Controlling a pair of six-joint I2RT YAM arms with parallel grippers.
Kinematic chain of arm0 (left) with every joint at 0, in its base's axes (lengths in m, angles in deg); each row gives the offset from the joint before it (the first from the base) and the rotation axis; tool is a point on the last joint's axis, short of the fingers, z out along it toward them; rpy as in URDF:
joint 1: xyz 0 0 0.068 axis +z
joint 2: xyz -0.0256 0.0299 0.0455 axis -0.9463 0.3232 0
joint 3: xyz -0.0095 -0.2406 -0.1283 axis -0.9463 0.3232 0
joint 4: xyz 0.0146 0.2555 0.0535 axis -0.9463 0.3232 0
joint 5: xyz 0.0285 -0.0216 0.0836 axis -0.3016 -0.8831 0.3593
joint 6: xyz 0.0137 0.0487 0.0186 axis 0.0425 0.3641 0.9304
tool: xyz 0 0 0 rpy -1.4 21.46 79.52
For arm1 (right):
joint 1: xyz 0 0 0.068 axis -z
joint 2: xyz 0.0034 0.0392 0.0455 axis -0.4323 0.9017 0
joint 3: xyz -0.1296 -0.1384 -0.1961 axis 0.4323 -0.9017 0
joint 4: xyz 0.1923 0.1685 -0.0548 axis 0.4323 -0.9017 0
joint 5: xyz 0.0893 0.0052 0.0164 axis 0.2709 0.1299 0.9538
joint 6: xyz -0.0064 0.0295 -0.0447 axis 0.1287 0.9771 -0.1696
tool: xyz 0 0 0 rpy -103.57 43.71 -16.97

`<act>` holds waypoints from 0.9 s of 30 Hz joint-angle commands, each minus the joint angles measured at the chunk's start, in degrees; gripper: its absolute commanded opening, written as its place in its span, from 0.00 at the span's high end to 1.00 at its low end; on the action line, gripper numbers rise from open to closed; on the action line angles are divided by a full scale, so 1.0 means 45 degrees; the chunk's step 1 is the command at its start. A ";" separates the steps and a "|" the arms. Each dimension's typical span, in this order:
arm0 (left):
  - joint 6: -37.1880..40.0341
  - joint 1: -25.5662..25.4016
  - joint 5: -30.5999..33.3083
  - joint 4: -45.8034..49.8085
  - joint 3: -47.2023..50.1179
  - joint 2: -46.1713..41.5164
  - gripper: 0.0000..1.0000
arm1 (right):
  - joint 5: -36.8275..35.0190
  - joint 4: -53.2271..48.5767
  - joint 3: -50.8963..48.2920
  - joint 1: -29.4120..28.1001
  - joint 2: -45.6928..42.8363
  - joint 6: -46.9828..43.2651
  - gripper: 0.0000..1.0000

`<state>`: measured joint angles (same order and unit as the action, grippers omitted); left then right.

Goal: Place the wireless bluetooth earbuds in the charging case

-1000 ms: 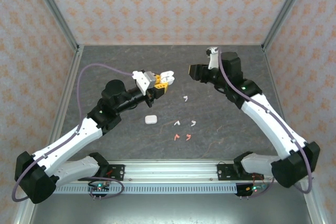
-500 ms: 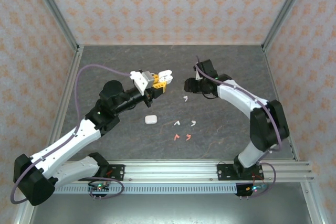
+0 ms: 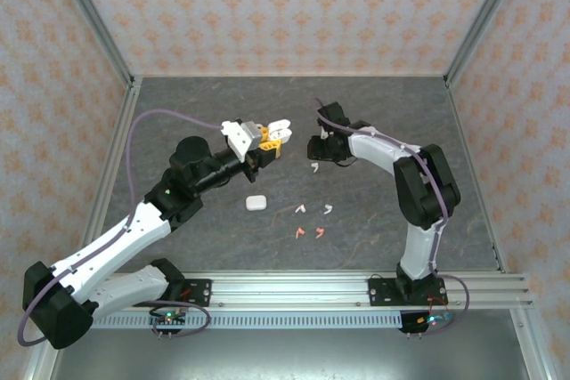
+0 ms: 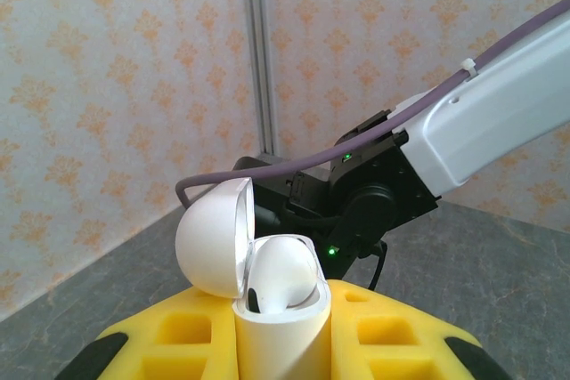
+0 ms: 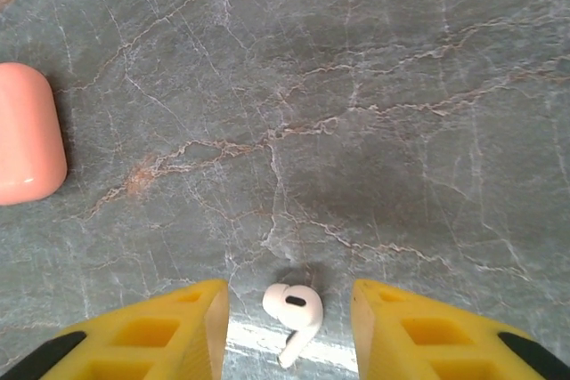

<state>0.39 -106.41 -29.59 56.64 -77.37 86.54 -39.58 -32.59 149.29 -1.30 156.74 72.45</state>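
My left gripper (image 3: 270, 135) is shut on an open white charging case (image 4: 283, 340), held upright above the table with its lid (image 4: 212, 238) tipped back. One white earbud (image 4: 283, 271) sits in the case. My right gripper (image 3: 313, 152) points down at the table, open, its yellow fingers (image 5: 191, 331) on either side of a white earbud (image 5: 294, 307) lying flat; they do not touch it. This earbud (image 3: 313, 166) lies just below the gripper in the top view. Two more white earbuds (image 3: 301, 209) (image 3: 329, 210) and two coral-pink earbuds (image 3: 300, 233) (image 3: 319, 231) lie nearer the front.
A closed white case (image 3: 256, 203) lies on the dark stone table (image 3: 374, 220) left of the loose buds. A coral-pink case (image 5: 27, 135) lies at the left in the right wrist view. Patterned walls and metal posts (image 3: 98, 28) enclose the table.
The right arm has folded in and its gripper has moved left and down to the table, around the white earbud. The left gripper with the case has barely moved.
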 commanded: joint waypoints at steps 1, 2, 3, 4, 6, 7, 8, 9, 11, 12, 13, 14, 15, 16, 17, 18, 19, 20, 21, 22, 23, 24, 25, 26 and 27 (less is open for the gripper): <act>0.0303 -0.0132 0.0255 -0.0033 -0.0038 -0.0209 1.00 | -0.0696 -0.0648 0.0479 -0.0250 0.0461 -0.0336 0.61; 0.0315 -0.0132 0.0255 -0.0034 -0.0068 -0.0207 1.00 | -0.0795 -0.0709 0.0544 -0.0285 0.0579 -0.0353 0.62; 0.0320 -0.0132 0.0256 -0.0033 -0.0070 -0.0209 1.00 | -0.0882 -0.0769 0.0617 -0.0353 0.0692 -0.0409 0.62; 0.0330 -0.0134 0.0260 0.0003 -0.0062 -0.0208 1.00 | -0.0971 -0.0825 0.0680 -0.0383 0.0781 -0.0416 0.63; 0.0364 -0.0133 0.0276 0.0025 -0.0078 -0.0208 1.00 | -0.1036 -0.0870 0.0764 -0.0445 0.0980 -0.0427 0.64; 0.0363 -0.0135 0.0273 0.0045 -0.0089 -0.0208 1.00 | -0.1066 -0.0888 0.0784 -0.0463 0.1041 -0.0415 0.64; 0.0365 -0.0123 0.0272 0.0062 -0.0082 -0.0209 1.00 | -0.1082 -0.0890 0.0817 -0.0493 0.1104 -0.0414 0.64; 0.0365 -0.0134 0.0274 0.0074 -0.0109 -0.0208 1.00 | -0.1106 -0.0890 0.0842 -0.0518 0.1133 -0.0439 0.65; 0.0383 -0.0132 0.0262 0.0094 -0.0110 -0.0219 1.00 | -0.1126 -0.0919 0.0882 -0.0561 0.1242 -0.0451 0.66; 0.0391 -0.0133 0.0275 0.0113 -0.0100 -0.0208 1.00 | -0.1121 -0.0947 0.0928 -0.0580 0.1307 -0.0452 0.66; 0.0405 -0.0137 0.0272 0.0121 -0.0097 -0.0208 1.00 | -0.1133 -0.0999 0.0957 -0.0598 0.1364 -0.0482 0.67; 0.0403 -0.0142 0.0283 0.0141 -0.0107 -0.0208 1.00 | -0.1145 -0.1016 0.0986 -0.0605 0.1399 -0.0492 0.67; 0.0403 -0.0132 0.0291 0.0142 -0.0105 -0.0208 1.00 | -0.1162 -0.1044 0.0999 -0.0622 0.1455 -0.0502 0.67; 0.0403 -0.0132 0.0278 0.0143 -0.0085 -0.0208 1.00 | -0.1184 -0.1082 0.1024 -0.0635 0.1494 -0.0529 0.67; 0.0399 -0.0142 0.0280 0.0147 -0.0082 -0.0208 1.00 | -0.1213 -0.1085 0.1024 -0.0640 0.1523 -0.0532 0.67; 0.0395 -0.0137 0.0284 0.0140 -0.0082 -0.0208 1.00 | -0.1233 -0.1104 0.1045 -0.0661 0.1563 -0.0560 0.68; 0.0401 -0.0132 0.0288 0.0143 -0.0079 -0.0208 1.00 | -0.1243 -0.1140 0.1038 -0.0671 0.1588 -0.0572 0.68; 0.0402 -0.0134 0.0287 0.0157 -0.0082 -0.0227 1.00 | -0.1247 -0.1144 0.1048 -0.0683 0.1624 -0.0579 0.68; 0.0403 -0.0132 0.0295 0.0162 -0.0077 -0.0228 1.00 | -0.1258 -0.1144 0.1046 -0.0688 0.1638 -0.0575 0.69; 0.0403 -0.0132 0.0314 0.0162 -0.0076 -0.0227 1.00 | -0.1263 -0.1151 0.1038 -0.0697 0.1672 -0.0570 0.69; 0.0413 -0.0142 0.0305 0.0179 -0.0076 -0.0228 1.00 | -0.1247 -0.1163 0.1023 -0.0698 0.1693 -0.0582 0.70; 0.0420 -0.0132 0.0329 0.0199 -0.0082 -0.0228 1.00 | -0.1277 -0.1146 0.0994 -0.0727 0.1693 -0.0550 0.70; 0.0422 -0.0132 0.0324 0.0200 -0.0086 -0.0228 1.00 | -0.1297 -0.1144 0.0961 -0.0740 0.1664 -0.0543 0.70; 0.0422 -0.0132 0.0322 0.0200 -0.0087 -0.0235 1.00 | -0.1294 -0.1153 0.0943 -0.0768 0.1673 -0.0531 0.70; 0.0422 -0.0135 0.0334 0.0216 -0.0089 -0.0231 1.00 | -0.1316 -0.1163 0.0944 -0.0776 0.1668 -0.0532 0.70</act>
<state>1.24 -106.41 -29.22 57.42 -77.37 86.54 -43.88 -35.87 152.85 -4.25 163.34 70.48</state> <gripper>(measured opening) 0.205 0.303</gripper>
